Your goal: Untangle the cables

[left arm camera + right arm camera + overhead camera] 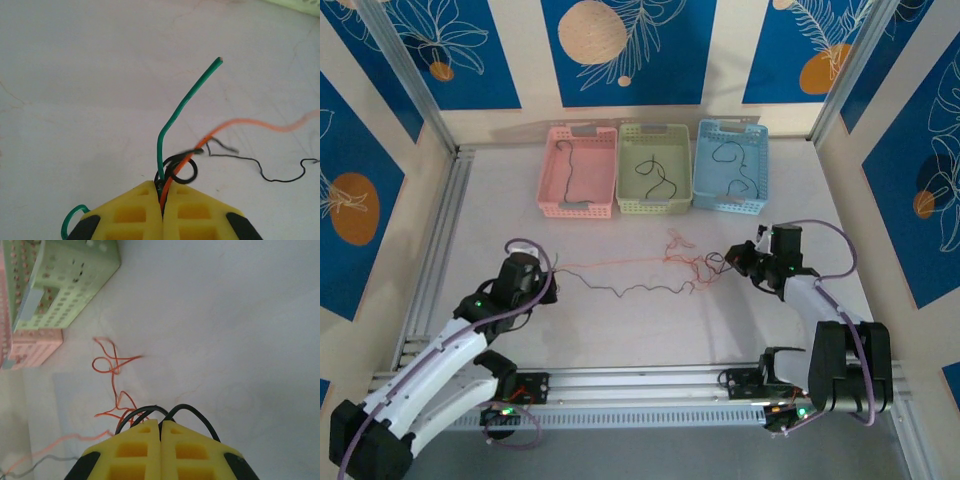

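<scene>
Pulling-apart step, I'd say: left fingers [135, 215] pinch green, orange and black ends, right fingers [135, 455] pinch black loops, the cables [625, 290] strung across the bench [620, 340] between. Next probably means easing one strand free.

Bright diffuse light, faint soft shadows, wrist views blurry in background

- Top view: high, from near edge, looks down on whole table [620, 330].
- Wrist views: very close, low, facing across table; share middle cables [688, 264] with top view.
</scene>
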